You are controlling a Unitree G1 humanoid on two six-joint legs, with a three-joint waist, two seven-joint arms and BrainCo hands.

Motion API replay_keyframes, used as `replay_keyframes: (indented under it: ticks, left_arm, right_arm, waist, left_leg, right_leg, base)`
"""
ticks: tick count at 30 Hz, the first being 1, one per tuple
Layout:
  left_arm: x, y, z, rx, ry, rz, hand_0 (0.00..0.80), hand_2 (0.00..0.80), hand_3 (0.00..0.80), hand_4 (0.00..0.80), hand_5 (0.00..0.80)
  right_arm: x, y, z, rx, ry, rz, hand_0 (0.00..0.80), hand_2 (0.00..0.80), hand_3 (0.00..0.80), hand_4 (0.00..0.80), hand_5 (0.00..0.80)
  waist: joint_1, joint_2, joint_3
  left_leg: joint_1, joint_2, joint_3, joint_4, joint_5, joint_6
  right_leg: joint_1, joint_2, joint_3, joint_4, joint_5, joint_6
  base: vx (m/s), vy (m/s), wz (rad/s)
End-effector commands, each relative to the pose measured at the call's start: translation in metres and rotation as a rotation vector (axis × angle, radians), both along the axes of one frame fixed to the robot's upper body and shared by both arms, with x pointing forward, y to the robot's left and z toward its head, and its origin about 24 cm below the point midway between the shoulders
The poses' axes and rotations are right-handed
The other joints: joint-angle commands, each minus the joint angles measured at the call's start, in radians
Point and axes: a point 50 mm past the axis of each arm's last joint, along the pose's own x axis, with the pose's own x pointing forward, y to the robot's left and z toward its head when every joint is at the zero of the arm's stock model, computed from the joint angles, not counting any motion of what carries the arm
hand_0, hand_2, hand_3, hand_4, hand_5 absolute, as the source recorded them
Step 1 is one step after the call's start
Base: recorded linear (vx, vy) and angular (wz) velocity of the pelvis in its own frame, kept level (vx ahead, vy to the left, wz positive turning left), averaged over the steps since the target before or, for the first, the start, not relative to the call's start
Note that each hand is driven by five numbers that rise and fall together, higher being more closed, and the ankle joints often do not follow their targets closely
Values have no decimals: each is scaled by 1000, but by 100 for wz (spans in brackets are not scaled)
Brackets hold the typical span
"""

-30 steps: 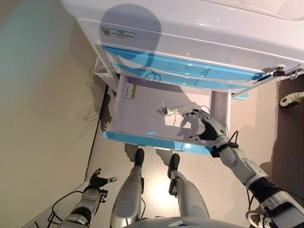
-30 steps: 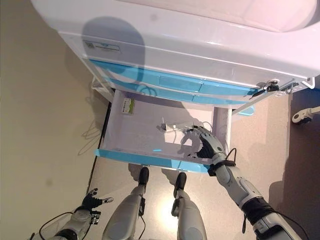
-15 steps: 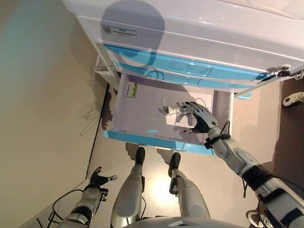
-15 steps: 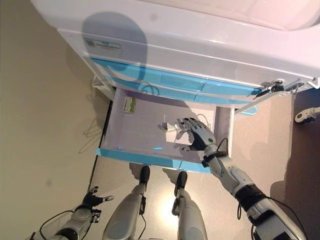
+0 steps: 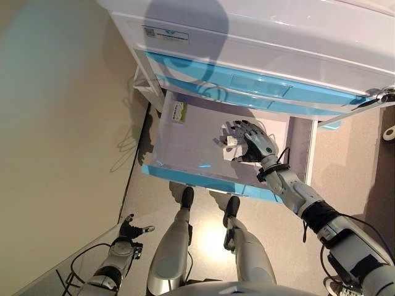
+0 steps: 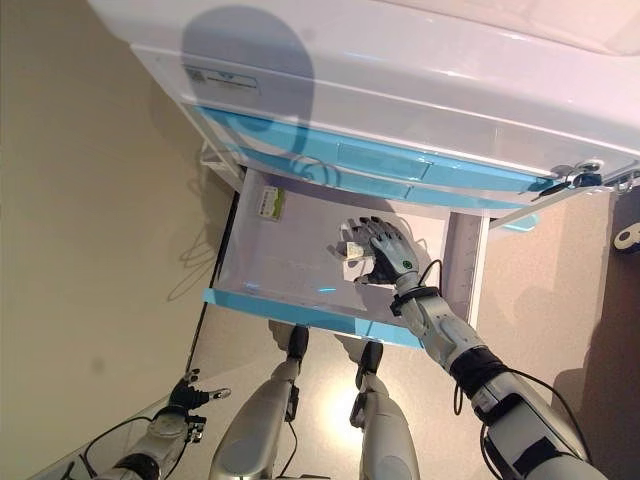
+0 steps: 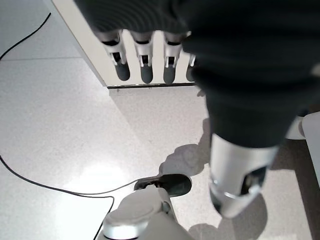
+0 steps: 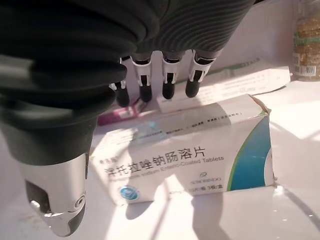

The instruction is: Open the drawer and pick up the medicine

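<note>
Drawer (image 5: 185, 174) is pulled out, centre of the eye views: white tray, light-blue front, sitting under a white cabinet (image 5: 278, 37) with more blue drawer fronts above it. A white label with small dark print is stuck on the cabinet's top edge, upper left; too small to read.

Medicine box (image 8: 200, 150) lies flat on the drawer floor, right of centre. White carton, teal/green end panel, dark characters plus a short line of Latin text on the long face, round blue mark at one corner. Another printed carton (image 8: 250, 82) lies behind it, and something pink/purple shows at its far edge; can't tell what.

Right hand (image 5: 256, 143) is inside the drawer, directly over the box. Wrist view: fingers (image 8: 167, 80) straight, spread over the box's far edge, thumb (image 8: 55, 195) on the near side, nothing clamped. Contact with the carton: cannot tell.

Small green-and-white packet (image 5: 179, 112) sits at the drawer's back left corner, well apart from the hand. A container with a barcode (image 8: 306, 40) shows in the right wrist view's upper right.

Left hand (image 5: 131, 232) hangs low at lower left, fingers relaxed, holding nothing, over a pale speckled floor (image 7: 60, 125). Beige wall (image 5: 55, 111) fills the left of the eye views.
</note>
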Motion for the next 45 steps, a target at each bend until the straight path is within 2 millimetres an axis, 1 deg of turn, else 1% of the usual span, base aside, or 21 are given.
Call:
replay_keyframes:
  ticks: [1, 3, 4, 6, 12, 13, 14, 15, 16, 19, 28, 31, 32, 33, 34, 37, 39, 41, 42, 44, 45]
  left_arm:
    - [-3, -7, -4, -1, 8, -3, 0, 0, 0, 0, 0]
    - [-3, -8, -4, -7, 7, -2, 0, 0, 0, 0, 0]
    - [-3, -10, -5, -16, 13, -6, 0, 0, 0, 0, 0]
    - [-3, -10, -5, -16, 13, -6, 0, 0, 0, 0, 0]
    - [-4, -13, -7, -22, 28, -8, 0, 0, 0, 0, 0]
    - [-4, -14, -7, -24, 32, -10, 0, 0, 0, 0, 0]
    - [-5, -14, -8, -23, 37, -13, 0, 0, 0, 0, 0]
    - [-5, -14, -8, -23, 37, -13, 0, 0, 0, 0, 0]
    - [-5, -15, -8, -25, 40, -13, 0, 0, 0, 0, 0]
    - [-6, -15, -9, -26, 43, -12, 0, 0, 0, 0, 0]
    - [-4, -16, -8, -27, 38, -15, 0, 0, 0, 0, 0]
    - [-5, -12, -8, -25, 41, -7, 0, 0, 0, 0, 0]
    - [-5, -12, -8, -25, 41, -7, 0, 0, 0, 0, 0]
    - [-6, -9, -8, -23, 47, 3, 0, 0, 0, 0, 0]
    - [-6, -9, -8, -23, 47, 3, 0, 0, 0, 0, 0]
    - [-9, -3, -8, -17, 56, 28, 0, 0, 0, 0, 0]
    - [-13, 4, -8, -11, 75, 55, 0, 0, 0, 0, 0]
    - [-17, 7, -9, -9, 91, 71, 0, 0, 0, 0, 0]
    - [-17, 7, -9, -9, 91, 70, 0, 0, 0, 0, 0]
    - [-23, 12, -11, -13, 120, 88, 0, 0, 0, 0, 0]
    - [-23, 12, -11, -13, 121, 87, 0, 0, 0, 0, 0]
  right_arm:
    - [4, 17, 1, -59, -21, 28, 0, 0, 0, 0, 0]
    - [6, 16, -5, -78, 5, 11, 0, 0, 0, 0, 0]
    - [7, 16, -13, -120, 37, -10, 0, 0, 0, 0, 0]
    - [8, 16, -13, -120, 37, -10, 0, 0, 0, 0, 0]
    - [12, 14, -35, -270, 130, -69, 0, 0, 0, 0, 0]
    - [12, 12, -38, -289, 146, -85, 72, 72, 72, 72, 72]
    - [12, 12, -40, -296, 157, -86, 445, 445, 445, 445, 445]
    - [12, 12, -40, -296, 157, -86, 709, 709, 709, 709, 709]
    - [13, 13, -41, -297, 164, -88, 800, 800, 800, 800, 800]
    - [11, 12, -44, -294, 176, -95, 800, 800, 800, 800, 800]
    - [11, 10, -39, -298, 148, -71, 800, 800, 800, 800, 800]
    - [13, 11, -22, -272, 84, -42, 800, 800, 800, 800, 800]
    - [13, 11, -22, -272, 84, -43, 800, 800, 800, 800, 800]
    - [14, 14, -8, -254, 38, -8, 800, 800, 800, 800, 800]
    - [14, 14, -8, -254, 38, -8, 800, 800, 800, 800, 800]
    - [11, 19, 10, -220, -11, 54, 800, 800, 800, 800, 800]
    - [4, 24, 26, -174, -33, 121, 800, 800, 800, 800, 800]
    - [-1, 28, 35, -140, -28, 170, 800, 800, 800, 800, 800]
    - [-1, 27, 35, -140, -27, 170, 800, 800, 800, 800, 800]
    - [-12, 32, 45, -18, 23, 244, 800, 800, 800, 800, 800]
    - [-12, 32, 46, -17, 25, 244, 800, 800, 800, 800, 800]
  waist:
    - [9, 6, -37]
    - [11, 7, -36]
    - [13, 10, -34]
    - [13, 10, -34]
    - [19, 11, -24]
    - [20, 12, -24]
    - [21, 13, -25]
    - [21, 12, -25]
    - [20, 14, -26]
    - [20, 14, -27]
    - [16, 12, -34]
    - [11, 4, -41]
    - [12, 5, -43]
    - [7, -5, -50]
    - [7, -5, -50]
    - [2, -20, -64]
    - [-5, -36, -75]
    - [-10, -46, -85]
    - [-9, -45, -84]
    - [-15, -59, -102]
    - [-14, -59, -102]
  left_leg:
    - [-18, -33, 5, -56, 25, 14]
    - [-17, -33, 3, -58, 26, 14]
    - [-19, -35, 0, -60, 28, 14]
    - [-20, -35, 0, -60, 28, 14]
    - [-16, -35, -7, -70, 33, 11]
    - [-16, -35, -8, -71, 34, 10]
    - [-17, -36, -10, -72, 35, 11]
    - [-17, -36, -10, -72, 35, 11]
    - [-17, -37, -11, -74, 36, 10]
    - [-17, -38, -12, -77, 37, 11]
    - [-14, -38, -9, -84, 38, 12]
    - [-7, -37, -5, -84, 34, 13]
    - [-12, -37, -5, -84, 37, 13]
    - [-1, -36, -2, -84, 30, 13]
    - [-1, -36, -2, -84, 30, 13]
    - [1, -32, 4, -83, 27, 14]
    - [15, -28, 14, -84, 21, 14]
    - [28, -23, 17, -85, 17, 13]
    - [29, -23, 17, -86, 17, 13]
    - [46, -20, 23, -86, 13, 11]
    - [47, -20, 23, -87, 13, 11]
  right_leg:
    - [-72, -24, 11, 112, 1, 43]
    - [-71, -25, 10, 111, 2, 43]
    - [-74, -26, 8, 112, 3, 42]
    - [-74, -26, 8, 112, 3, 42]
    - [-73, -28, 5, 113, 2, 40]
    - [-72, -28, 5, 112, 2, 40]
    - [-71, -28, 4, 112, 3, 40]
    - [-71, -28, 4, 112, 3, 40]
    - [-72, -29, 2, 111, 4, 40]
    - [-72, -30, 3, 111, 6, 40]
    - [-76, -33, 8, 111, 7, 42]
    - [-74, -32, 15, 111, 8, 43]
    - [-77, -31, 15, 107, 13, 43]
    - [-71, -29, 21, 111, 9, 43]
    - [-71, -29, 21, 111, 9, 43]
    - [-70, -25, 25, 106, 14, 43]
    - [-60, -20, 33, 105, 13, 44]
    - [-50, -17, 36, 105, 11, 43]
    - [-49, -17, 36, 105, 10, 43]
    - [-30, -11, 36, 98, 7, 42]
    - [-28, -11, 35, 97, 7, 42]
  base:
    - [0, 0, 0]
    - [-2, 6, 2]
    - [-3, 9, 3]
    - [-2, 4, 2]
    - [0, -1, 1]
    - [8, 4, 3]
    - [1, 6, 4]
    - [2, 13, 5]
    - [4, 15, 3]
    - [5, 12, 5]
    - [0, 6, 2]
    - [0, 0, 0]
    - [0, 0, 0]
    - [0, 0, 0]
    - [0, 0, 0]
    - [0, 0, 0]
    - [19, -14, -10]
    - [20, -19, -23]
    - [17, -12, -20]
    - [29, -37, -7]
    - [45, -45, -6]
